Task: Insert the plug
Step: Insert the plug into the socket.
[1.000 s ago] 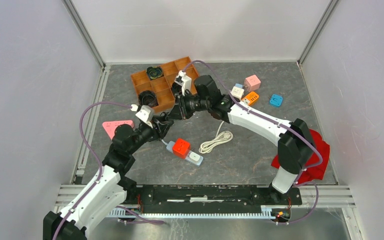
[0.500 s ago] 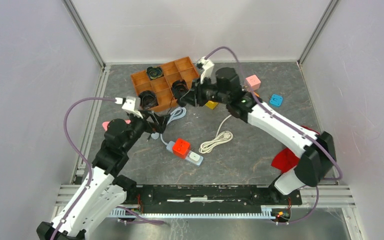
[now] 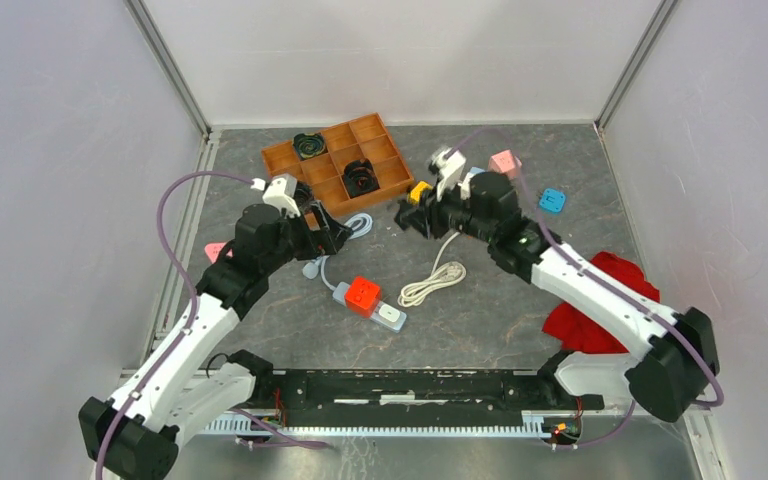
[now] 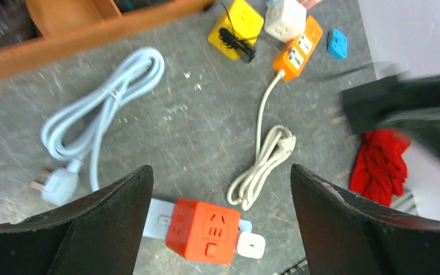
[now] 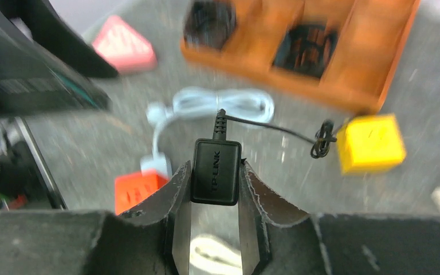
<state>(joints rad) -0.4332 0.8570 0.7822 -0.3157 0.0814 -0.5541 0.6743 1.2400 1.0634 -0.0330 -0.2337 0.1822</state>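
Tray (image 3: 282, 160) at back, power strip (image 3: 390, 318) before it (mid-table), coiled cord (image 3: 430, 285) just right, cloth (image 3: 572, 328) far right

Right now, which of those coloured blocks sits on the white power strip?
The orange-red plastic block, on top of the white power strip. The yellow plastic block, pink plastic block and blue plastic block lie directly on the grey tabletop farther back.

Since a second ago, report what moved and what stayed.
The right tool, shut on the black plug, drew away rightward from the orange tray. The left tool, open, turned but barely shifted. The red socket block and the cream cord stayed put.
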